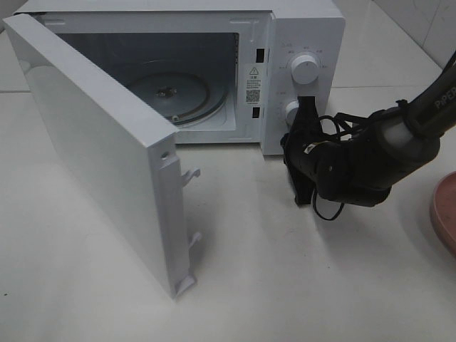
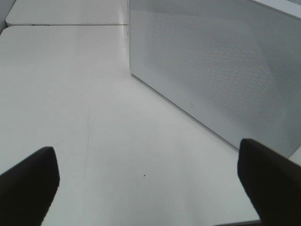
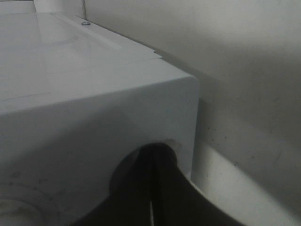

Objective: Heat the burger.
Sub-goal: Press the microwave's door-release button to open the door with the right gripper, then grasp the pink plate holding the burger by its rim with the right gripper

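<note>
The burger does not show in any view. The white microwave (image 1: 299,28) stands with its door (image 1: 100,164) swung wide open, and a round glass tray (image 1: 174,96) lies inside. The right gripper (image 1: 306,104) is pressed together, with its tip just beside the lower knob (image 1: 291,112). The left gripper (image 2: 146,153) is spread wide over the white surface (image 2: 70,94), near the door. A pink plate (image 1: 445,214) sits at the far right.

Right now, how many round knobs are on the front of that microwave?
2, both on the microwave's front panel. The upper knob is in plain view. The lower knob sits just below it, with one edge hidden behind the right gripper. No others show.
</note>
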